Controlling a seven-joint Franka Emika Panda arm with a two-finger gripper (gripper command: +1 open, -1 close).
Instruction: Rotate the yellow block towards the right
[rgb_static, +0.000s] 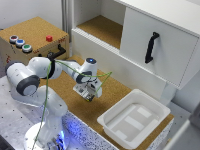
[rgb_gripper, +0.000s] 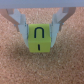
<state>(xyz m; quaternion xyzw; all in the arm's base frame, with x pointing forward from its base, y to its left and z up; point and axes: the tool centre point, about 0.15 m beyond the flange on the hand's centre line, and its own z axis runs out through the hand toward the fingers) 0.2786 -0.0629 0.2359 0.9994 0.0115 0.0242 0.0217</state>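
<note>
**While the fingers straddle the block, keep the turn flat and centred**

Seen from the wrist, the yellow block (rgb_gripper: 39, 38) is held above the cork surface (rgb_gripper: 15, 67) between the fingers (rgb_gripper: 21, 24), which press its sides. From across the room the gripper (rgb_static: 90, 95) hangs low over the cork, with the white tub (rgb_static: 156, 107) nearby. A good turn wants a firm, even squeeze, then rotation about the block's own middle, without dragging.

Yellow block (rgb_gripper: 39, 38) w/ black mark; white tub (rgb_static: 133, 117).
</note>
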